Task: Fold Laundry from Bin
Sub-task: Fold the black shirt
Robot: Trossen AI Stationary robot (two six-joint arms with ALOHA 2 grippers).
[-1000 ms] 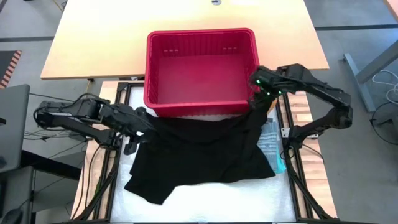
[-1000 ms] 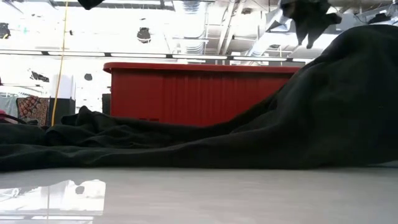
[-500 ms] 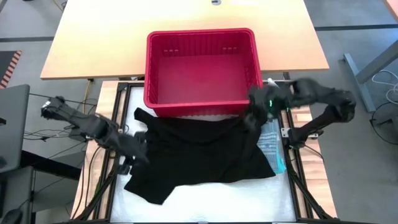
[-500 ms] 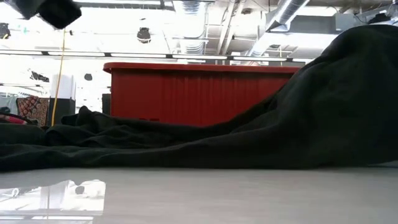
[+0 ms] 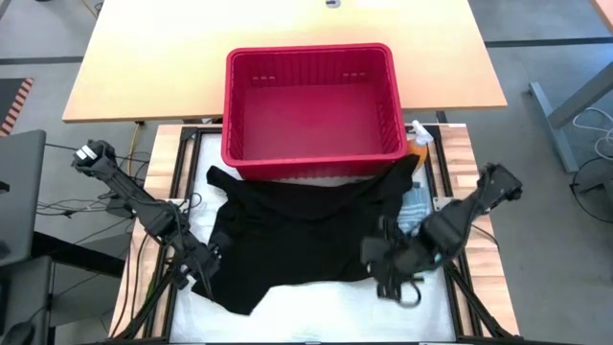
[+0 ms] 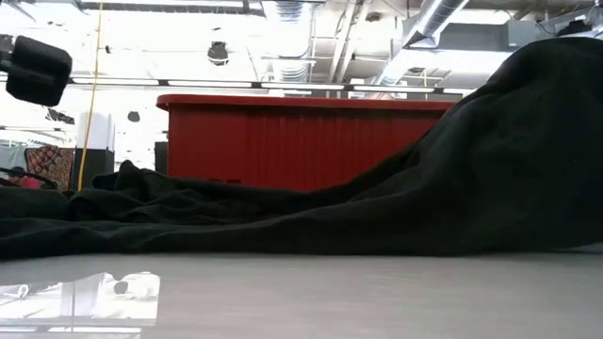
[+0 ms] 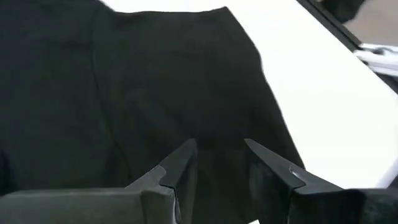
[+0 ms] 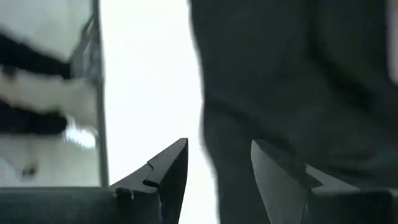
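Bin point(image 5: 308, 105) emptied; black garment point(image 5: 306, 235) spread on desk point(image 5: 316, 307), unfolded; left claw point(image 7: 217, 165) and right claw point(image 8: 217, 165) released, empty.

You're looking straight down from the high view on the whole white work surface point(image 5: 316, 311), both arms and the red bin point(image 5: 311, 110) at its far edge. Your low view sits at surface level, facing that bin point(image 6: 301, 141) across the black garment point(image 6: 396, 212). Each wrist view hangs close above the same garment point(image 7: 124, 87), past its own fingers point(image 8: 165, 171).
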